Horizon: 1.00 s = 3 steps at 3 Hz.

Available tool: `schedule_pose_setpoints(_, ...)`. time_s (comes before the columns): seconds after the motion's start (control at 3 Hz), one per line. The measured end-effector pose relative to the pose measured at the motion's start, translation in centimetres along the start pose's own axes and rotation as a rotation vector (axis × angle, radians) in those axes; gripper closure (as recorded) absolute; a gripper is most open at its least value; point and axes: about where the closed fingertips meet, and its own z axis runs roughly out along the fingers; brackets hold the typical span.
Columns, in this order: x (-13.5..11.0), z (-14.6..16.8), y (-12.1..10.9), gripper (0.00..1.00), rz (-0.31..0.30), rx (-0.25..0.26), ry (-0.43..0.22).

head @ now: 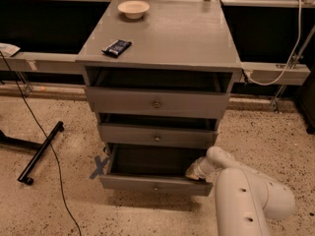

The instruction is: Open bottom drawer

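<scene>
The bottom drawer (147, 183), lowest of three under the counter (172, 38), stands pulled well out with its dark inside showing, but it is still being pulled open. The pincer (195, 171) sits at the drawer's right end, just behind the front panel. It is probably hooked there to drag the drawer, rather than on the knob (155, 187). Whether it is wide or narrow I cannot tell. The arm (246, 200) reaches in low from the drawer's right, elbow bent.

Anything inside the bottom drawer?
The bottom drawer is pulled out, and nothing shows in its dark visible interior. The gripper sits at its right front corner and covers that spot. The back runs under the middle drawer, unseen.
</scene>
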Motion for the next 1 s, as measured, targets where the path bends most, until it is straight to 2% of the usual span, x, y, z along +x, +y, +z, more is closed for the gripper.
schedule_pose_setpoints(1.0, 4.5, -3.9, 9.6, 1.00, 0.182, -0.062, 0.013)
